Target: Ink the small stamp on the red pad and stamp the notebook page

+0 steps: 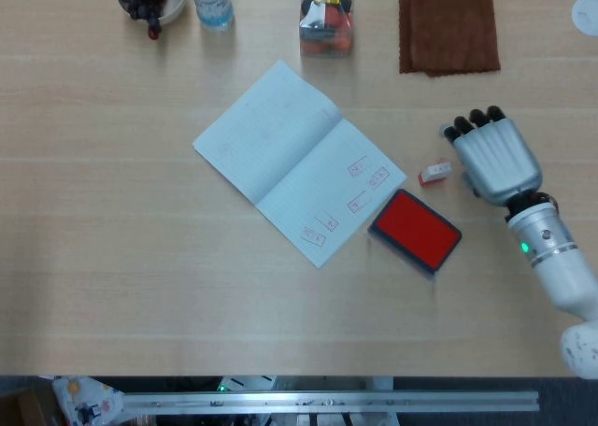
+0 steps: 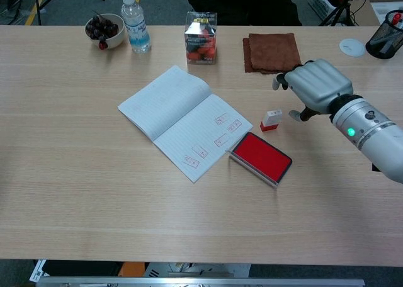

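Chest view shows the right hand [image 2: 317, 85] raised off the table, holding nothing, its fingers loosely curled and apart. The stamp [image 2: 272, 119] stands free on the table [image 2: 94, 192], just left of that hand and just above the red pad [image 2: 261, 158]. From the head view, the stamp [image 1: 434, 173] lies between the hand [image 1: 495, 158] and the notebook [image 1: 297, 159]. The open notebook's right page carries several small red stamp marks; their writing is too small to read. A bottle [image 2: 135, 22], a clear box [image 2: 202, 28] and a brown cloth [image 2: 272, 52] sit at the far edge, with no readable labels. No left hand shows.
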